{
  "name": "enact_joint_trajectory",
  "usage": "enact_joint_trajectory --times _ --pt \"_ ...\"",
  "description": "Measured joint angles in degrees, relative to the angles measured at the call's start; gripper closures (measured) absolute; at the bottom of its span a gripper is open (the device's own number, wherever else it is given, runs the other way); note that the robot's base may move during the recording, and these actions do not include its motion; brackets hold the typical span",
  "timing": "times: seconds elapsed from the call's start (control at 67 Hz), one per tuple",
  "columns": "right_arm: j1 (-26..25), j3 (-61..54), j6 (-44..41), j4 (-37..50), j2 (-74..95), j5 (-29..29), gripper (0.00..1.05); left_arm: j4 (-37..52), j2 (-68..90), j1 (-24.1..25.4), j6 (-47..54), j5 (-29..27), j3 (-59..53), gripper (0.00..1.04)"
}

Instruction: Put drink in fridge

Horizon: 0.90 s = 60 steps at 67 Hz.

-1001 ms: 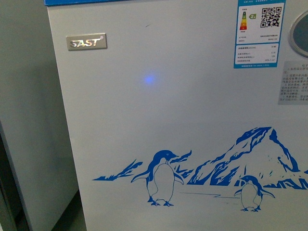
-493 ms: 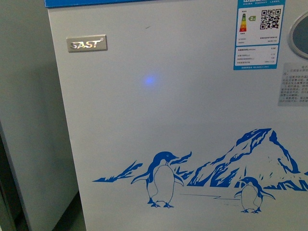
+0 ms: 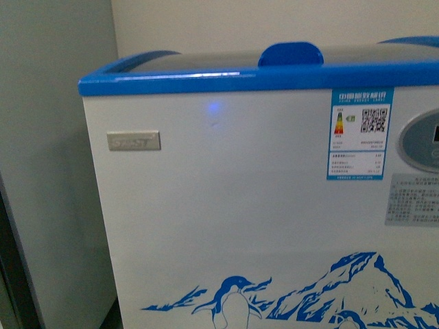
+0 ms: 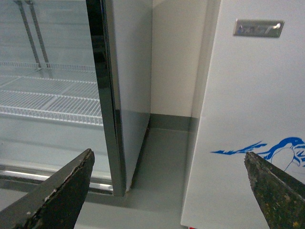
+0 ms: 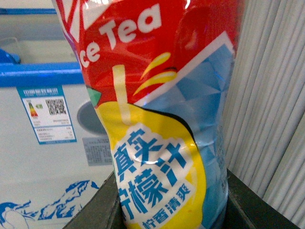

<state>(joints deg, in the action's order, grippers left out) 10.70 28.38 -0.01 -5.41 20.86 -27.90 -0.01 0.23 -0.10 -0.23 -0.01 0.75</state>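
At twelve o'clock stands the fridge [image 3: 240, 205], contents hidden; right tool [image 5: 171, 210] pinches the drink [image 5: 157, 119]; left tool [image 4: 169, 157] spread.

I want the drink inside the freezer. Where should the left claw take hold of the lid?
Probably the raised blue handle on the lid, at its front edge, from above: the only part standing up from the smooth glass. The left claw is open.

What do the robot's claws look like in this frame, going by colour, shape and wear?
The left claw has two dark, wedge-shaped fingers with scuffed, pale-speckled edges. The right claw shows only matte dark grey slabs either side of the drink. No cables or markings are visible; the front view shows neither arm.
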Motion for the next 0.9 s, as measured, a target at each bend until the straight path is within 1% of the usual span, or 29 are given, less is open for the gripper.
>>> enact_joint_trajectory --times 0.896 --pt "0.0 0.0 0.0 0.0 0.0 0.0 0.67 0.0 0.0 0.0 0.0 0.0 0.0 0.08"
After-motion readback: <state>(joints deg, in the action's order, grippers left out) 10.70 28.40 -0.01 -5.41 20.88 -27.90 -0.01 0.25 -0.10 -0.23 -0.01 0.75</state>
